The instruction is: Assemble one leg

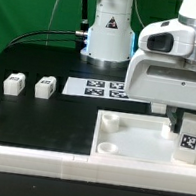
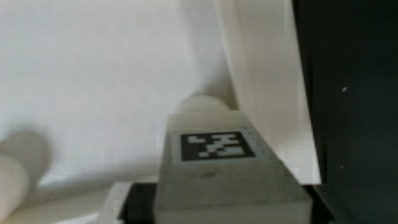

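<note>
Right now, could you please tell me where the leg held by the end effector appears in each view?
Exterior view: the leg hangs at the right edge, over the tray-like part.
Wrist view: it fills the lower centre, beside the tray's wall.
Shared landmark: the leg's marker tag.

One white leg (image 1: 189, 136) (image 2: 217, 150) hangs upright in the claw (image 1: 187, 121) over the tray's corner, tag outward. Two more legs (image 1: 14, 83) (image 1: 46, 86) lie side by side on the table (image 1: 41, 128).

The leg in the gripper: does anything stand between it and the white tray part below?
Nothing visible does. The leg, held in the gripper, sits right at the tray part, with no other piece between.
</note>
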Controlling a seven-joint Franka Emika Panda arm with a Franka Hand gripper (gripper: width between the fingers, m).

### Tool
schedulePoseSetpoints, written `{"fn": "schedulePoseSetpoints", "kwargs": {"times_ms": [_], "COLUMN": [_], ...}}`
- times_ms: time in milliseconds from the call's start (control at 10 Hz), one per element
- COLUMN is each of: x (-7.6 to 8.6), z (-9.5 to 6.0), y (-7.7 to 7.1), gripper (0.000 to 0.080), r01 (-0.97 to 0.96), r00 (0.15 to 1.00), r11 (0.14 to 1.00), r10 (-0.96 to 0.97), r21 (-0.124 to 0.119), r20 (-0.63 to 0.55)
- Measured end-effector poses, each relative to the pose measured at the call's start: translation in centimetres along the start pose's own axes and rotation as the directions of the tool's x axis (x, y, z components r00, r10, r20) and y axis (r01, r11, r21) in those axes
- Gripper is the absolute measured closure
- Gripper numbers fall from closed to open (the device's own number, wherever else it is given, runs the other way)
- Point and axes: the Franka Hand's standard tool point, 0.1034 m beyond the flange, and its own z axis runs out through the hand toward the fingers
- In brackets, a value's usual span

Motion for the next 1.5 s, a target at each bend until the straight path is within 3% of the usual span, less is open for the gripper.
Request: {"fn": "schedulePoseSetpoints", "kwargs": {"times_ms": [300,500,900,1300,1400,1500], "x": [-0.04,-0.05,-0.1,0.07,0.12,0.12], "z": [0.06,0.06,0.08,-0.02,-0.03,-0.03], "y": [0.02,0.01,-0.05,-0.21,-0.17,-0.17], "gripper": [0.0506,0.0506,0.0506,0.0506,0.0506,0.0506], "r01": [-0.324,-0.52,-0.833,-0.986,-0.995,-0.996], "r00": [0.946,0.854,0.553,0.166,0.095,0.086], "r11": [0.946,0.854,0.553,0.166,0.095,0.087], "r10": [0.324,0.52,0.832,0.985,0.994,0.995], "r21": [0.001,0.005,0.007,0.001,-0.002,-0.002], "r20": [0.001,0.008,0.038,0.053,0.055,0.054]}}
